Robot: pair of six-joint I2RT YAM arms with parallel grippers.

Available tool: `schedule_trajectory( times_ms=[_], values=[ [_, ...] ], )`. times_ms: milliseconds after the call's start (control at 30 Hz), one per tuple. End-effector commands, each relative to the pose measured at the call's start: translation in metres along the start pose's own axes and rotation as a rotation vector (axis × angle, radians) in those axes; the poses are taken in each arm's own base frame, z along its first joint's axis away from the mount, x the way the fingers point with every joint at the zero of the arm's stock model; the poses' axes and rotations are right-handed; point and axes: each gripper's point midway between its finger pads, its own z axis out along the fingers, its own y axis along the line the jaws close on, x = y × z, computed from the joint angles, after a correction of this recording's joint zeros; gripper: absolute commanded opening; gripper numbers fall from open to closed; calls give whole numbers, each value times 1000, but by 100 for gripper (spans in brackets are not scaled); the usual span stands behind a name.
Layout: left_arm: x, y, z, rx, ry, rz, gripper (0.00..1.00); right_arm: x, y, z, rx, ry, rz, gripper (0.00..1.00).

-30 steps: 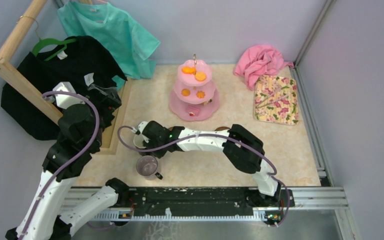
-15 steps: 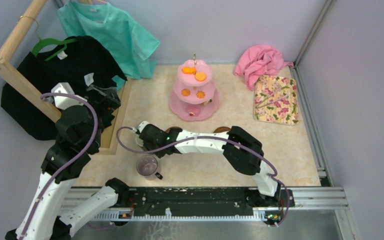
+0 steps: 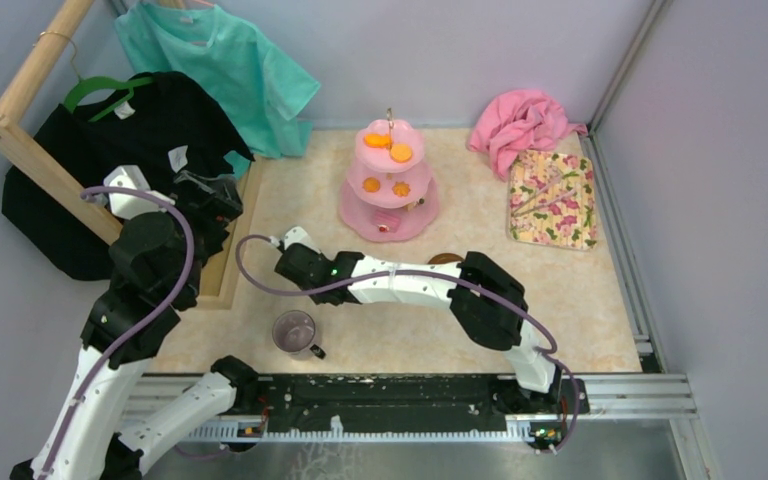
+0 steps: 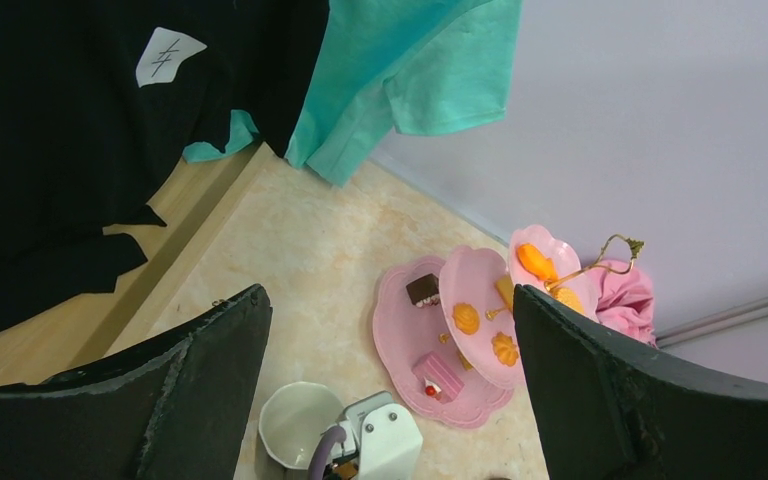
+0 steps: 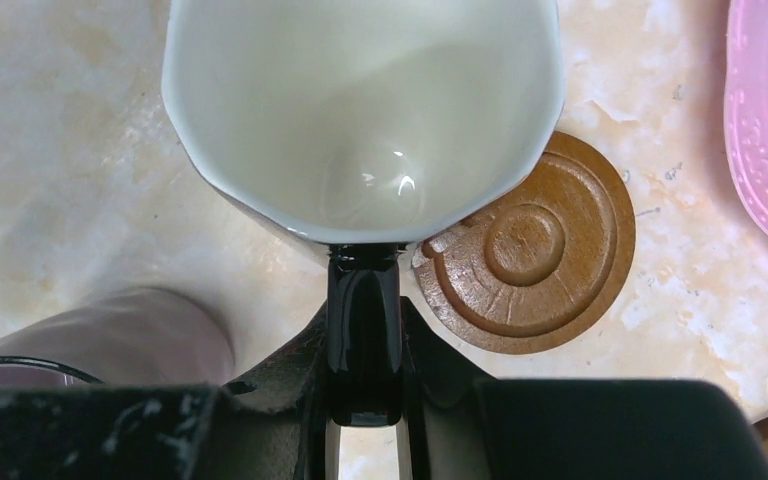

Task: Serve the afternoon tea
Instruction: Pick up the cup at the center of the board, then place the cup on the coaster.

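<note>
My right gripper (image 5: 363, 340) is shut on the black handle of the white mug (image 5: 360, 110), holding it upright above the tabletop. A brown round saucer (image 5: 530, 245) lies just right of and below the mug. The grey-purple mug (image 3: 295, 331) stands near the front edge, beside my right fingers (image 5: 110, 335). The pink three-tier cake stand (image 3: 390, 180), with a gold loop and orange snacks, stands at the back centre. My left gripper (image 4: 390, 390) is open and empty, raised at the left; from it the white mug (image 4: 295, 425) shows below. A second saucer (image 3: 446, 259) peeks from behind the right arm.
A pink cloth (image 3: 525, 120) and a floral mat (image 3: 553, 198) lie at the back right. A wooden rack (image 3: 35, 150) carries a black shirt (image 3: 110, 130) and a teal shirt (image 3: 220, 70) along the left. Walls close the back and right.
My right gripper has shifted a little toward the far side with the white mug, which its wrist now covers in the top view. The left arm has barely moved.
</note>
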Motion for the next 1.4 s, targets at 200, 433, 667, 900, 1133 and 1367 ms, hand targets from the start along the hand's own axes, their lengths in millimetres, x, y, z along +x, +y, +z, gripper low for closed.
schedule_trajectory(
  times_ms=[200, 433, 667, 900, 1133, 1367],
  values=[
    [0, -2, -6, 42, 12, 25, 96, -55, -3, -44, 92, -213, 156, 0],
    [-6, -2, -8, 52, 1, 44, 96, -71, -3, -57, 124, -285, 166, 0],
    [-6, -5, -5, 57, -7, 60, 97, -92, -10, -70, 172, -344, 149, 0],
    [-12, -8, -3, 60, -33, 72, 97, -95, -32, -85, 254, -394, 193, 0],
    [-7, -10, 0, 69, -22, 95, 97, -80, -56, -91, 327, -431, 291, 0],
    [-5, -15, 3, 75, -7, 120, 97, -55, -65, -85, 345, -432, 357, 0]
  ],
)
